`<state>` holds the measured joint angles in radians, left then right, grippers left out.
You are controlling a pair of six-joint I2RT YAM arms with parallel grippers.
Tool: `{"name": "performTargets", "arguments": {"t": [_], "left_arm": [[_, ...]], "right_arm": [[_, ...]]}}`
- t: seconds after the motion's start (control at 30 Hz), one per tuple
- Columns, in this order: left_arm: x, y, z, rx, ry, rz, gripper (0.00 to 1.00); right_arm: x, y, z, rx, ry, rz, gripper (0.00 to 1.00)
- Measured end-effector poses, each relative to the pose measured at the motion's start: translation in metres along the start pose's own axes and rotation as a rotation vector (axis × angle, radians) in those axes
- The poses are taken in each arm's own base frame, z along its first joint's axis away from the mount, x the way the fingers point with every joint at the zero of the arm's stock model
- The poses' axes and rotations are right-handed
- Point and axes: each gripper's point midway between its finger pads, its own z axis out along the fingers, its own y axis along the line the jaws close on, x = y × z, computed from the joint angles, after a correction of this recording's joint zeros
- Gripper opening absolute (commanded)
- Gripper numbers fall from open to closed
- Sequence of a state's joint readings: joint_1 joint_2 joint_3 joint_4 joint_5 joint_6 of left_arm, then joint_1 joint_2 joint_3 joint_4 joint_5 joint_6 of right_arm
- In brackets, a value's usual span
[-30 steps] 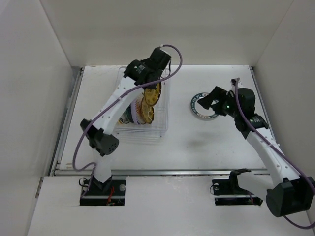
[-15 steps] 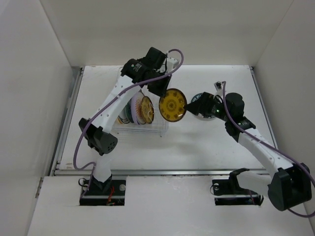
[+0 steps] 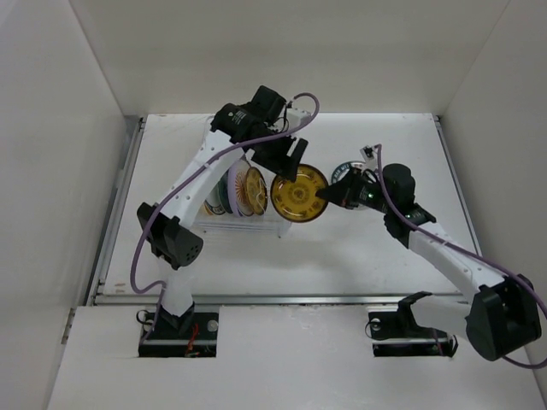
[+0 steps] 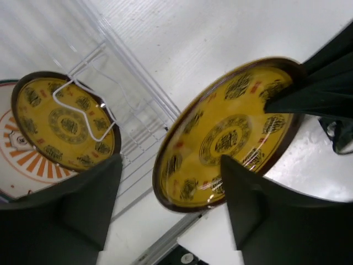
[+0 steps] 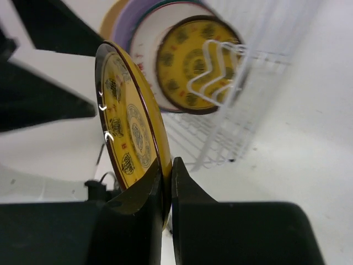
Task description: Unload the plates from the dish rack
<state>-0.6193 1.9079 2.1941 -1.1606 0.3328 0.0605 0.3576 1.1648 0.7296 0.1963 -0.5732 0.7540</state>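
A wire dish rack [image 3: 248,224] on the left holds several upright plates [image 3: 244,190]. Just right of it, the left gripper [image 3: 286,158] hangs with fingers parted, gripping nothing. Beside it, a gold-brown plate [image 3: 298,194] hangs in mid-air, its rim pinched tight by the right gripper [image 3: 329,195].

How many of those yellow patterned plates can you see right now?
2. The held yellow plate is just outside the dish rack, its rim pinched in the right tool. The racked yellow plate stands upright inside the rack. Others may hide behind it.
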Motion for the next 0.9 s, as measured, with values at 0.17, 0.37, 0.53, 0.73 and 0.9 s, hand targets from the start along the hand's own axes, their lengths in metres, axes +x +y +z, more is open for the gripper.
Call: {"name": "performTargets", "arguments": {"t": [0.17, 0.37, 0.53, 0.73, 0.9], "left_arm": [[-0.002, 0.023, -0.001, -0.224, -0.009, 0.007, 1.0], [0.003, 0.07, -0.011, -0.545, 0.02, 0.017, 0.82], [0.019, 0.097, 0.014, -0.69, 0.14, 0.041, 0.59], [0.044, 0.116, 0.047, -0.754, 0.284, 0.068, 0.56], [0.045, 0.123, 0.044, -0.804, 0.296, 0.079, 0.6]], "right_arm": [[0.0, -0.029, -0.026, 0.227, -0.095, 0.064, 0.0], [0.018, -0.072, -0.09, 0.498, -0.27, 0.208, 0.0], [0.065, -0.127, -0.112, 0.684, -0.284, 0.363, 0.0], [0.112, -0.173, -0.118, 0.881, -0.184, 0.492, 0.02], [0.108, -0.175, -0.108, 0.884, -0.187, 0.523, 0.39]]}}
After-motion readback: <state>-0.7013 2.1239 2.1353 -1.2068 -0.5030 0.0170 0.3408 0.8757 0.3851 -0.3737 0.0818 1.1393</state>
